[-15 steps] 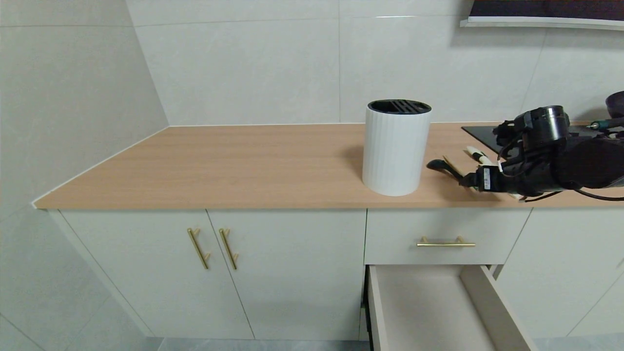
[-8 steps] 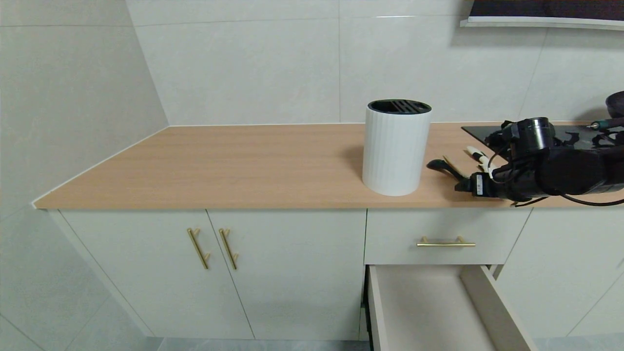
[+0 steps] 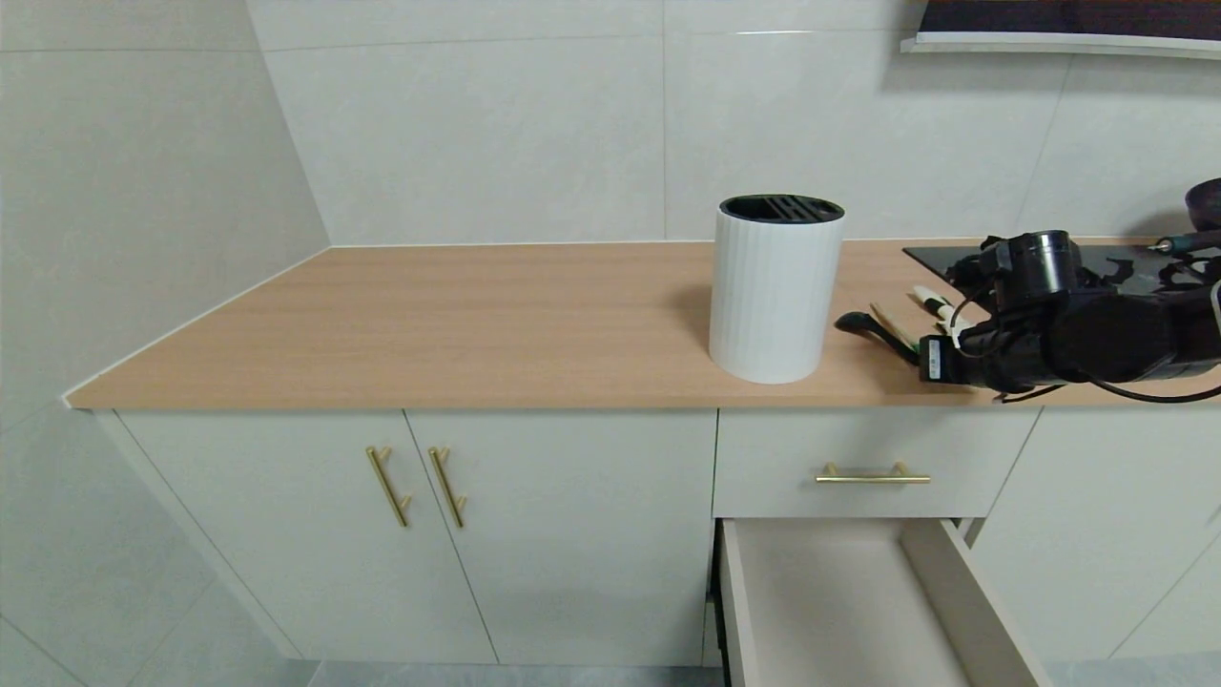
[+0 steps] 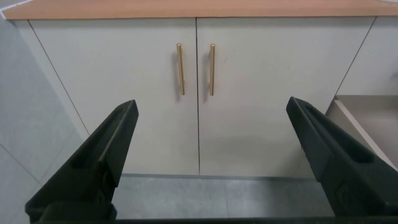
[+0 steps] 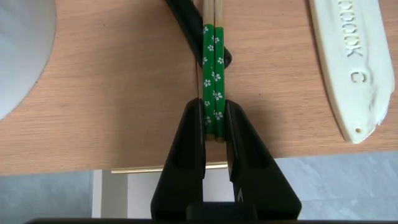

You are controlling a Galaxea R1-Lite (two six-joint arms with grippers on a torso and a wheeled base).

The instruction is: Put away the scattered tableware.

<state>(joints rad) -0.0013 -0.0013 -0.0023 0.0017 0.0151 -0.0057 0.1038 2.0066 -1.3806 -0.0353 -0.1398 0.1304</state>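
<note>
1. While clamping chopsticks (image 5: 213, 74) by green ends w/ right gripper (image 5: 214, 118), sits low at counter (image 3: 477, 324) front edge, just rt of white holder (image 3: 775, 286).
2. Grabs both sticks together, prob. to lift as a pair.
3. Lies across black spoon (image 5: 186, 25); white utensil (image 5: 348, 68) beside, apart.
4. Left gripper (image 4: 211, 109): jaws wide apart, nothing held, facing cupboard doors (image 4: 249, 112).
5. Drawer (image 3: 930, 582) open below, likely destination.
</note>
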